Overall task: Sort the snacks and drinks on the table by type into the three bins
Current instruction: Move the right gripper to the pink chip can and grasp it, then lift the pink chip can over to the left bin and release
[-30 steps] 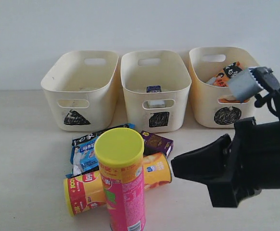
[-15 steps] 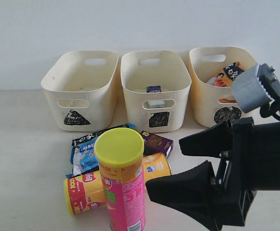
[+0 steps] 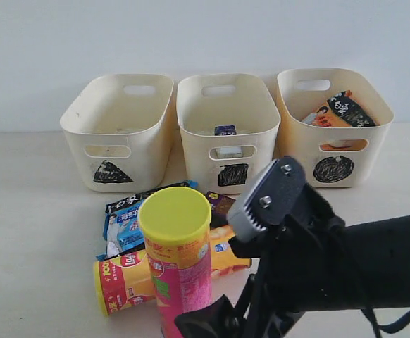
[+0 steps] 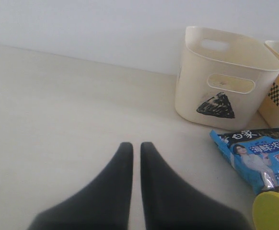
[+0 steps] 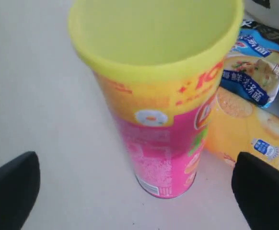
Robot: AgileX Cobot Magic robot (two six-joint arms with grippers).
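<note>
Mid-approach on the pink canister (image 3: 180,267) — upright on the desk (image 3: 36,211), just in front of the tipped yellow-orange canister (image 3: 124,282), the blue packet (image 3: 124,229) and the purple carton (image 3: 218,204). Straddling it with the right end effector (image 5: 135,165), spread wide, no contact visible. Keeping the left end effector (image 4: 136,146) low over bare desk, pinched nearly together, empty. Already sorted: a blue-and-white carton (image 3: 225,131) in the square bin (image 3: 194,141), an orange packet (image 3: 335,109) in the circle bin (image 3: 296,151). Next, probably: settle lower on the tube, close squarely on its body, lift without nudging the pile, then across to the triangle bin (image 3: 145,151) — a guess, by elimination. Against a second ago: swung down and leftward from beside the circle bin to the canister, with the pile unmoved.
</note>
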